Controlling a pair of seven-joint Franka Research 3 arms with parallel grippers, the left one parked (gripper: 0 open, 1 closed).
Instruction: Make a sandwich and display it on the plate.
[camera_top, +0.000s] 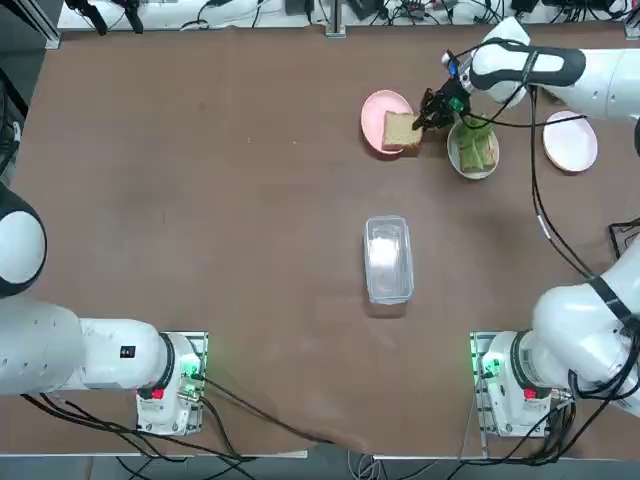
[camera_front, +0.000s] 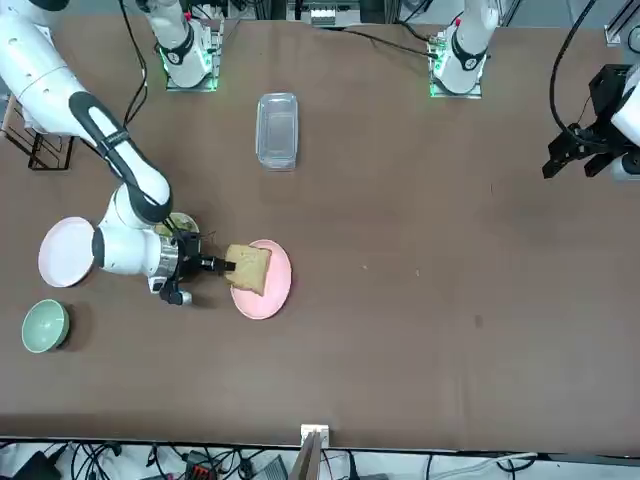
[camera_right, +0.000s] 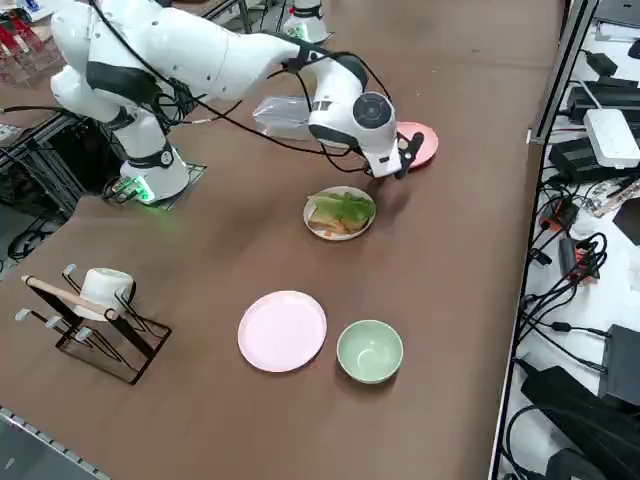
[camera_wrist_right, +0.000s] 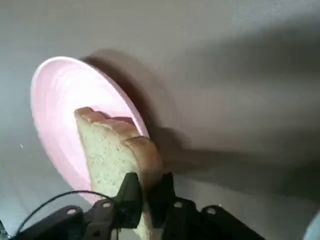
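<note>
My right gripper (camera_top: 425, 118) is shut on the edge of a tan bread slice (camera_top: 400, 130) that stands tilted on a pink plate (camera_top: 378, 115). In the wrist view the fingers (camera_wrist_right: 131, 196) pinch the slice (camera_wrist_right: 115, 150) at its crust, with the pink plate (camera_wrist_right: 55, 100) behind it. Just to the right, on the robot's side, the white plate (camera_top: 456, 155) holds another bread slice with green lettuce (camera_top: 476, 146) on top. The side view shows that lettuce (camera_right: 345, 208) lying open on the plate (camera_right: 322, 232), with the gripper (camera_right: 405, 160) beyond it.
A pale pink plate (camera_top: 570, 141) lies at the far right, with a small pale green bowl (camera_right: 370, 350) beside it. A clear plastic box (camera_top: 388, 258) sits mid-table. A wire rack with a mug (camera_right: 95, 310) stands near the right edge.
</note>
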